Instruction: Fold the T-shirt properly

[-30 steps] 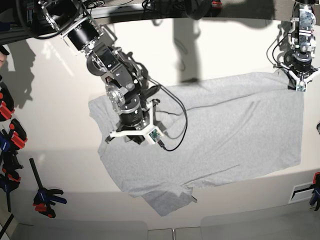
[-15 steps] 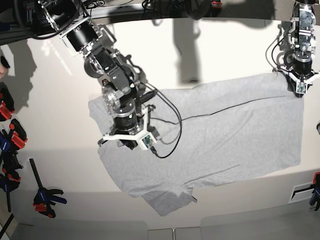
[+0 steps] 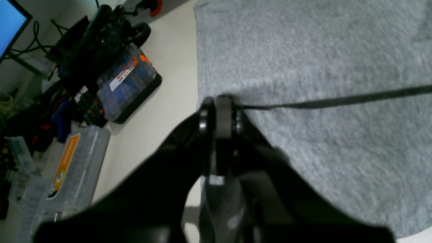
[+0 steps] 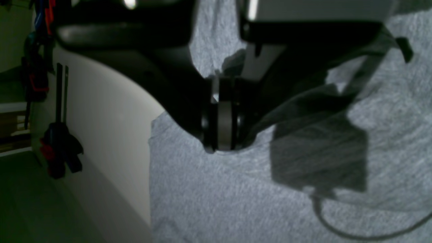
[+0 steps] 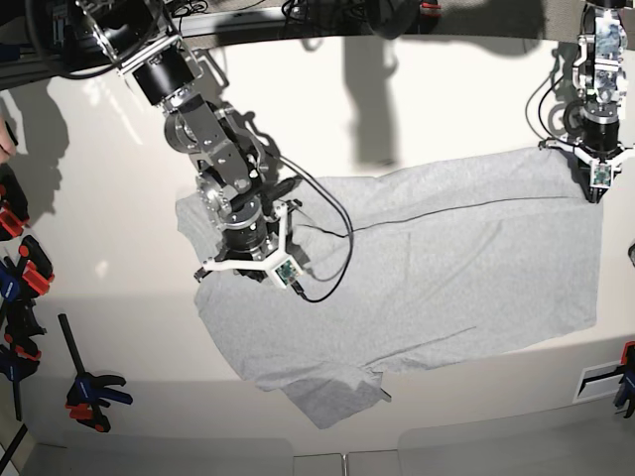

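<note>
In the right wrist view the right gripper [image 4: 221,130] is clenched on a pinch of the T-shirt [image 5: 437,268], though its own dark body and heavy shadow hide most of the cloth above the fingertips, and a cable's blurred shadow [image 4: 354,226] curls at four o'clock. In the left wrist view the left gripper [image 3: 221,113] is clamped on the shirt's edge at the corner, with a taut fold running off toward three o'clock. From the base view the shirt lies spread plain side up across the table [image 5: 417,109], one sleeve poking out at six o'clock, and the clamps [image 5: 89,392] at nine o'clock are partly cut off.
</note>
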